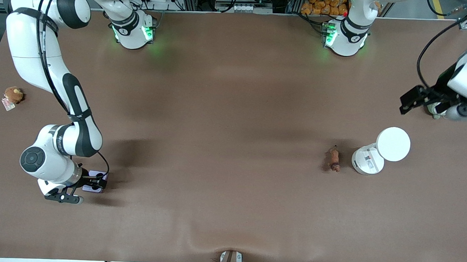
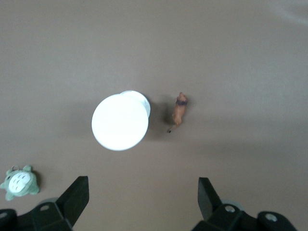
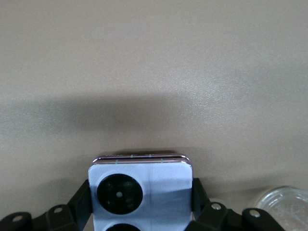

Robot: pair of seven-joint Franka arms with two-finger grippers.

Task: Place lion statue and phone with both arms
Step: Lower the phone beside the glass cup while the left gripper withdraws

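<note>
The phone [image 1: 96, 177], pale lavender with two black camera circles, is near the right arm's end of the table, close to the front camera. My right gripper [image 1: 93, 183] is shut on it, with a finger against each side, low at the table surface. In the right wrist view the phone [image 3: 144, 185] fills the gap of the right gripper [image 3: 140, 199]. The lion statue [image 1: 334, 159] lies on the table beside a white container [image 1: 378, 152]. My left gripper [image 1: 410, 100] is open and empty, up in the air at the left arm's end. In the left wrist view the left gripper [image 2: 142, 187] looks down on the lion statue [image 2: 179, 109].
A round brown plush toy with a tag [image 1: 13, 95] lies at the right arm's end. A grey-white plush toy [image 2: 19, 183] lies near the white container [image 2: 120, 120], mostly hidden under the left gripper in the front view. The tabletop is brown cloth.
</note>
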